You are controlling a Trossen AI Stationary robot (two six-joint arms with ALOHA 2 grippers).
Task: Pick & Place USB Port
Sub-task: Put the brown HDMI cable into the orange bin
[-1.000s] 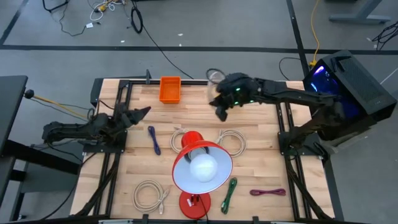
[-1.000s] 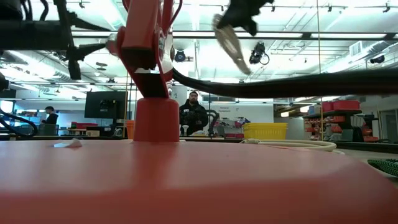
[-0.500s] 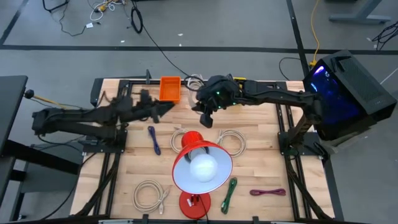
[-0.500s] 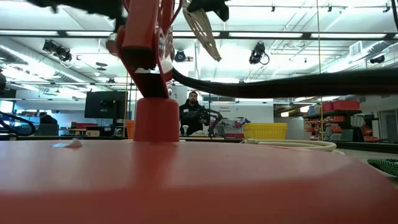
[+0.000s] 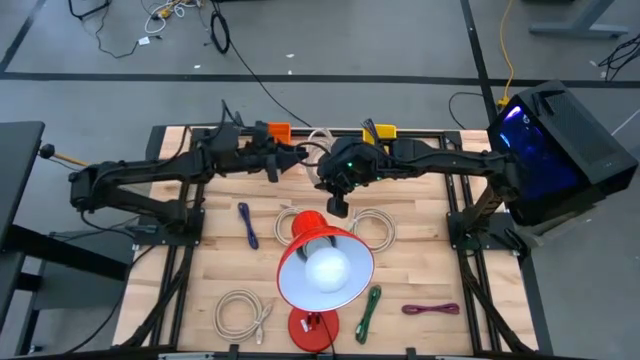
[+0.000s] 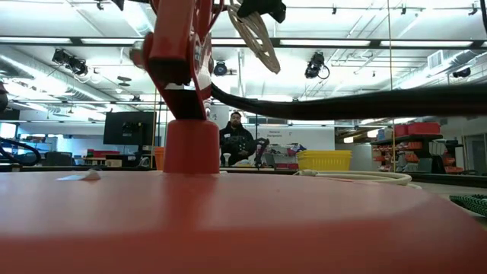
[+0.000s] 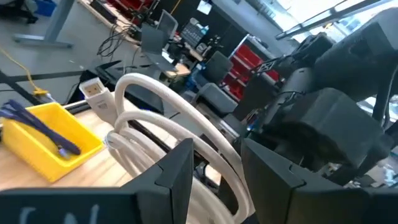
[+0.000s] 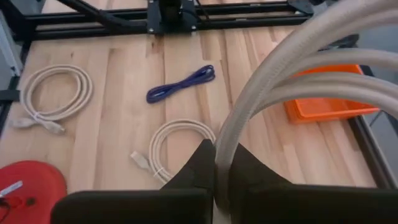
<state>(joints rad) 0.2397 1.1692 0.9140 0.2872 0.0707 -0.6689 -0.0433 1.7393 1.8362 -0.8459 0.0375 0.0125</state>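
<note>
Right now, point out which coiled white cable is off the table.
The white cable coil pinched in the right gripper, held in the air near the left gripper. The other white coils lie flat on the wooden table.

Orange plastic bin [image 5: 277,130]: mostly hidden under the left arm in the high view.
Coiled white USB cable [image 8: 298,74]: cut off by the right wrist picture's edge.
Yellow bin [image 5: 384,130]: only a sliver shows.

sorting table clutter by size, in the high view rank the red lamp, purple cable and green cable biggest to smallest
1. red lamp, though its raised shade sits nearer the camera
2. green cable and purple cable: too alike to rank
</note>
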